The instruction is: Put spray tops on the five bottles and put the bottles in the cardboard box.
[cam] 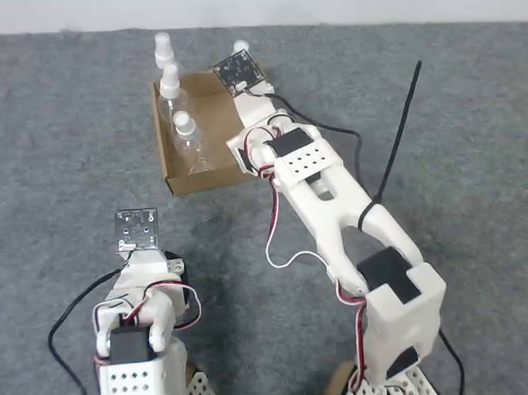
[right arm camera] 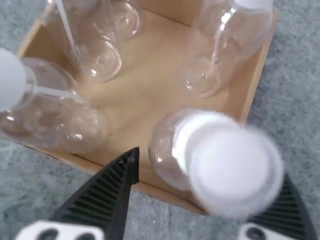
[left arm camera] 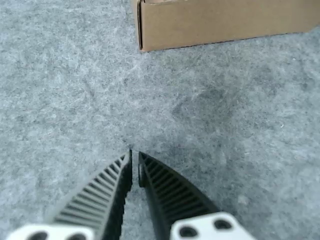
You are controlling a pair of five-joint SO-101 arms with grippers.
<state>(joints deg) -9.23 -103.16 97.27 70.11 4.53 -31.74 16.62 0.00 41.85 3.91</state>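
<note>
Capped bottle [right arm camera: 227, 167] stands inside wide-spread right end effector [right arm camera: 210, 165]; left end effector [left arm camera: 135, 157] pinched narrow.

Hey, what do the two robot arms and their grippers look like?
Both are white plastic: the left arm and right arm carry black servo blocks, perforated panels and red, white and black cables. The left gripper and right gripper have black ribbed fingers tapering to points.

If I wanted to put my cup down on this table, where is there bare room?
Bare grey carpet lies left of the cardboard box, and more right of the right arm. A free strip also runs between the box and the left claw. Inside the box it is crowded: bottles, with the right claw over them.
</note>
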